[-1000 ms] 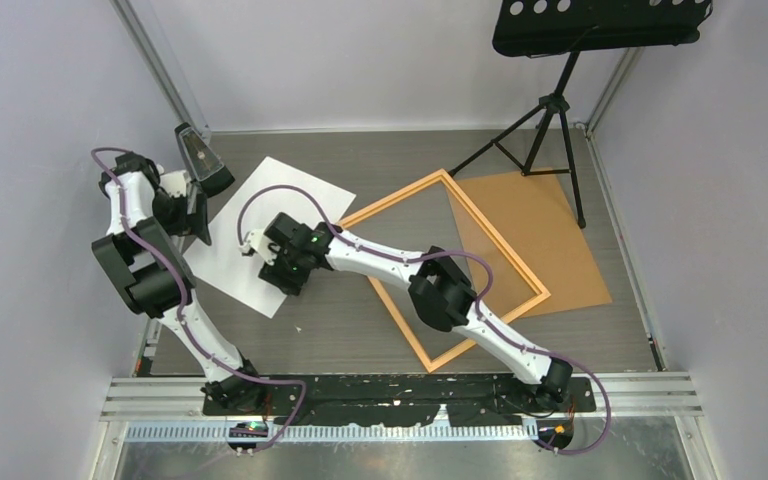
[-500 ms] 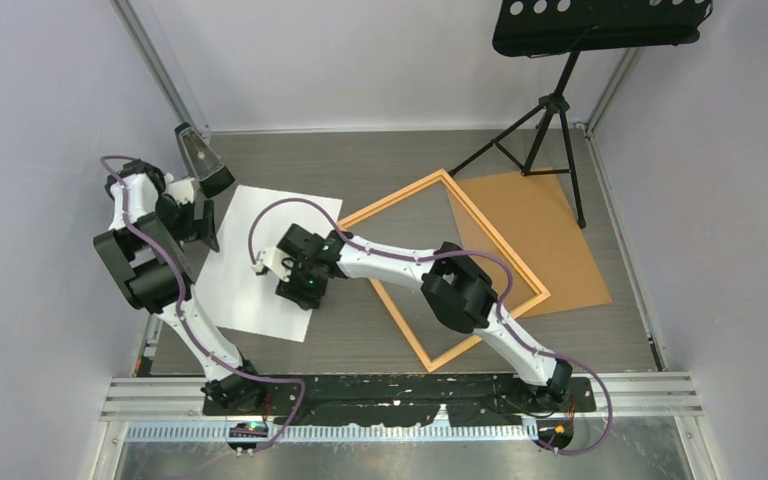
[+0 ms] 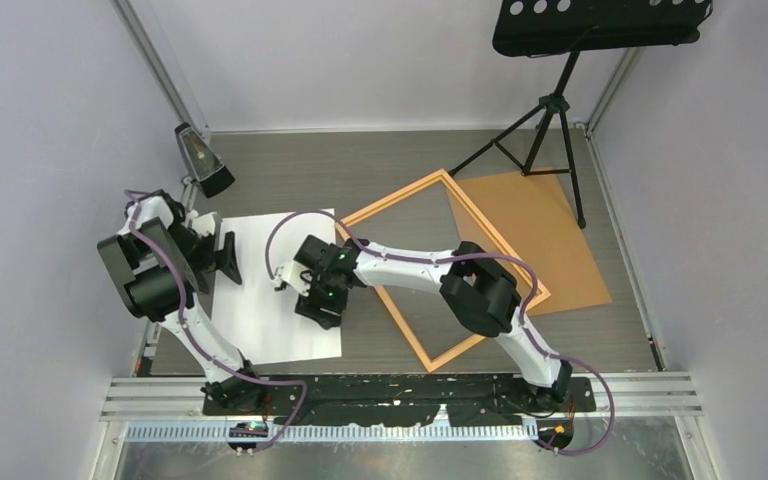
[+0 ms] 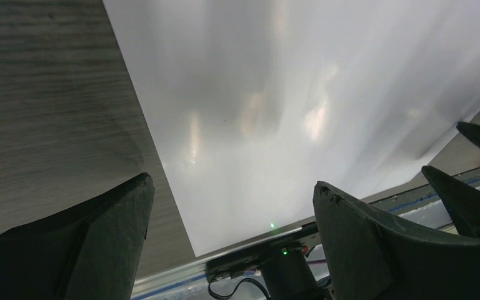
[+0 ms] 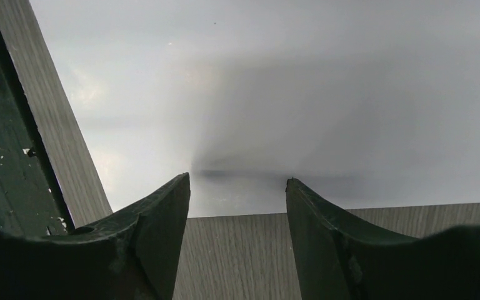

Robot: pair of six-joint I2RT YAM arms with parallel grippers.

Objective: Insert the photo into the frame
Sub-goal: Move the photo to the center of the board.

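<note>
- Photo (image 3: 270,320) lies flat, white back up, on the left part of the table (image 3: 380,165). Its long axis runs near–far, w/ a slight tilt.
- Frame (image 3: 397,196) lies to the right of it, turned cornerwise. Its left corner sits just beside the photo's far-right edge, so the sheet has to go right.
- R gripper (image 3: 315,300) is at the photo's right edge, reaching in from the frame side. In the wrist view its fingertips (image 5: 290,187) sit just past the edge, over the paper (image 5: 287,94), w/ bare table under the finger bases.
- R fingers are partly apart, w/ nothing between them and no grip on the sheet. Can't tell if the tips press on the paper or hover.
- L gripper (image 3: 225,255) is over the photo's left edge, fingers spread wide and holding nothing. In the wrist view (image 4: 231,187) one finger is over the table, the other over the paper (image 4: 275,94).
- Judgement: both arms are at the sheet. The R arm is on the frame side, so it's better placed to drag or lift that edge toward the frame.
</note>
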